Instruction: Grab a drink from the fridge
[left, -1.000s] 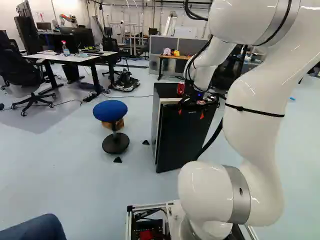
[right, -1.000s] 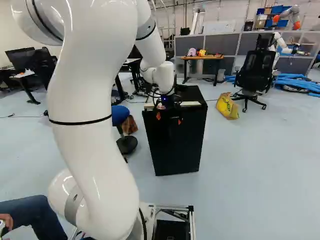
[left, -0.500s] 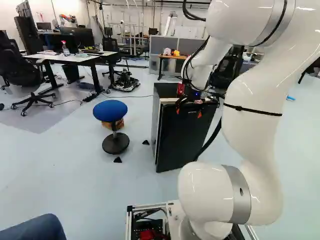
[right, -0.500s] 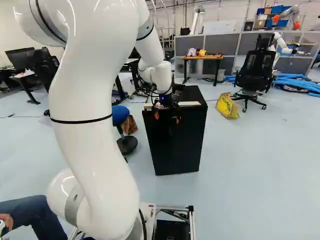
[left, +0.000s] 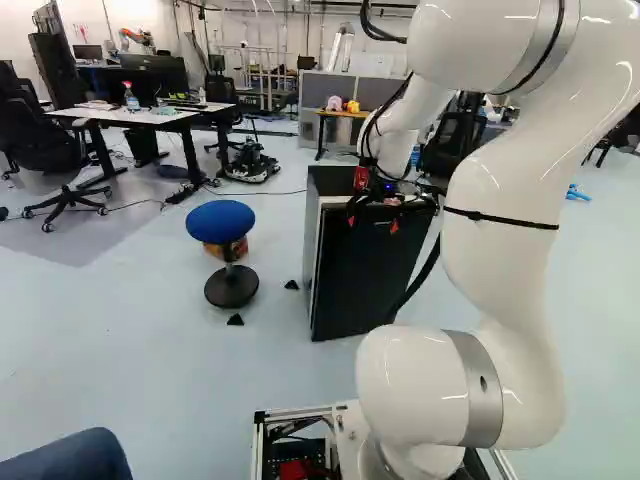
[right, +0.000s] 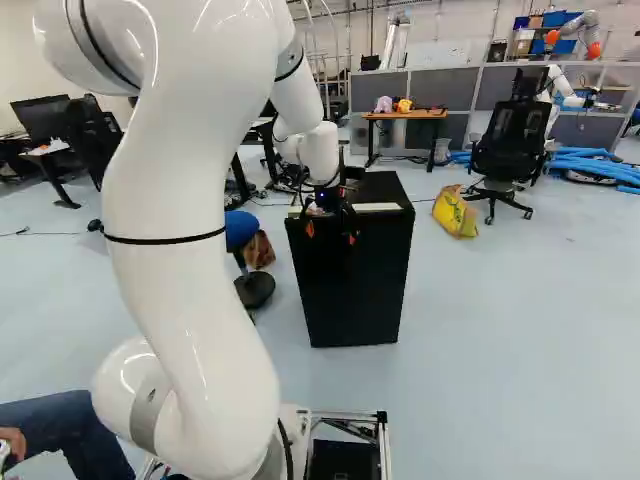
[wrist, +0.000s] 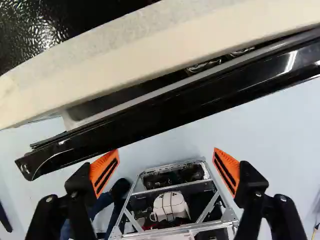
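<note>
The jaws are held well spread, with nothing pinched between the orange pads; with twelve o'clock taken as away from the moving base, the door of the black fridge is seen at twelve from the jaws, its nine o'clock end swung slightly open; beyond it, toward one o'clock, shiny shapes are seen in the gap, though whether they are drinks cannot be told; in the left base view a red can is seen on the fridge top, at twelve o'clock from the jaws and partly hidden by the arm; at nine o'clock from the fridge a blue stool is seen.
</note>
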